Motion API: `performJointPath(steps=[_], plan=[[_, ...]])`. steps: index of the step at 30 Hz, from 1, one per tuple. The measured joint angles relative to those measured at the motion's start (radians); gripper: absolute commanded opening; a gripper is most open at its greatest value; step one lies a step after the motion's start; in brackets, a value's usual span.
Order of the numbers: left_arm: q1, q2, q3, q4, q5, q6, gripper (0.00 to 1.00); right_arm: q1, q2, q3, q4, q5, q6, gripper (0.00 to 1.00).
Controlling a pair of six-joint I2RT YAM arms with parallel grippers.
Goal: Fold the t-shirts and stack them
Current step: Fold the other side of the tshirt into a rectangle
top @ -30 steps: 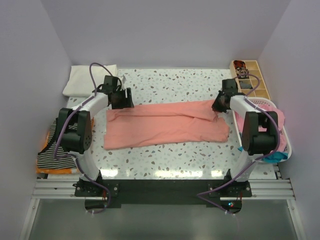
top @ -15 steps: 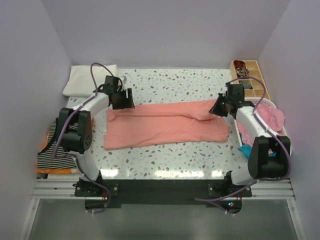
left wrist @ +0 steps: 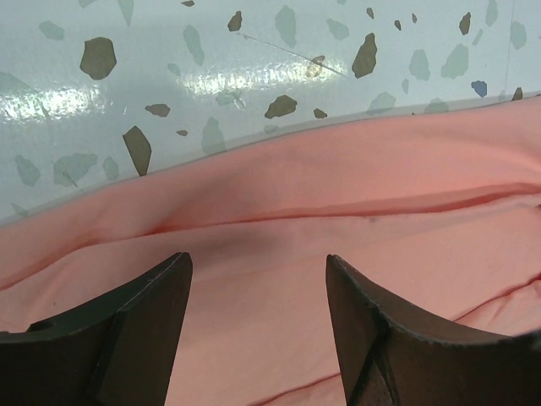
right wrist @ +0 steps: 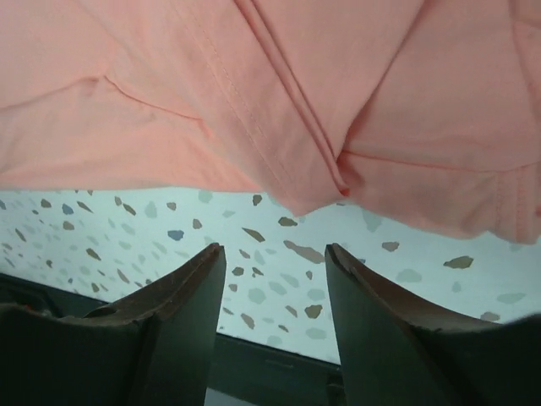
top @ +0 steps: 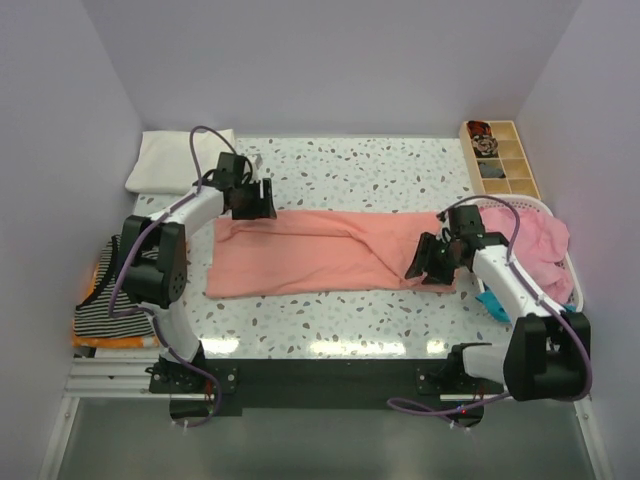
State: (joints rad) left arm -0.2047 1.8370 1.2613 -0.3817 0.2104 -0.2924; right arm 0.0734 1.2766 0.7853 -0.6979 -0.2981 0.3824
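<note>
A salmon-pink t-shirt (top: 320, 255) lies folded into a long band across the middle of the table. My left gripper (top: 257, 210) hovers over its far left corner, open; in the left wrist view the gripper (left wrist: 258, 266) has only pink cloth (left wrist: 279, 211) under its spread fingers. My right gripper (top: 422, 268) is at the shirt's near right end, open. The right wrist view shows this gripper (right wrist: 275, 254) over bare speckled table, just off a folded tip of the shirt (right wrist: 321, 199), holding nothing.
A white folded cloth (top: 180, 158) lies at the back left. A striped stack (top: 105, 300) sits on the table's left edge. A white basket (top: 572, 268) with pink and teal clothes stands at the right, and a wooden compartment tray (top: 500, 160) behind it.
My right gripper swung from the shirt's far right corner to the near right edge, drawing the cloth over, then opened and let go. My left gripper shifted slightly right.
</note>
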Motion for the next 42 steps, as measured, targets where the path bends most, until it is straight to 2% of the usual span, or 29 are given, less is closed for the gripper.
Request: performJointPath(steps=[3, 5, 6, 11, 16, 19, 31, 42], plan=[[-0.001, 0.000, 0.000, 0.000, 0.000, 0.000, 0.69, 0.000, -0.084, 0.007, 0.021, 0.034, 0.026, 0.61], [-0.001, 0.000, 0.000, 0.000, 0.000, 0.000, 0.69, 0.000, -0.101, 0.032, 0.059, 0.067, 0.045, 0.60], [-0.001, 0.000, 0.000, 0.000, 0.001, 0.000, 0.69, 0.001, -0.092, 0.047, 0.083, 0.078, 0.050, 0.57], [-0.002, 0.000, 0.000, 0.000, 0.004, 0.000, 0.69, 0.000, 0.154, 0.193, 0.249, 0.096, 0.062, 0.51], [-0.002, 0.000, 0.000, 0.000, 0.004, 0.000, 0.69, 0.000, 0.388, 0.214, 0.393, 0.081, 0.063, 0.49], [-0.002, 0.000, 0.000, 0.000, 0.003, 0.000, 0.69, 0.000, 0.437, 0.214, 0.423, 0.063, 0.066, 0.49], [-0.002, 0.001, -0.001, -0.001, -0.005, 0.000, 0.69, 0.001, 0.443, 0.217, 0.540, -0.035, 0.081, 0.49], [-0.002, 0.013, -0.001, -0.003, -0.008, 0.001, 0.69, 0.063, 0.408, 0.217, 0.523, 0.010, 0.079, 0.46]])
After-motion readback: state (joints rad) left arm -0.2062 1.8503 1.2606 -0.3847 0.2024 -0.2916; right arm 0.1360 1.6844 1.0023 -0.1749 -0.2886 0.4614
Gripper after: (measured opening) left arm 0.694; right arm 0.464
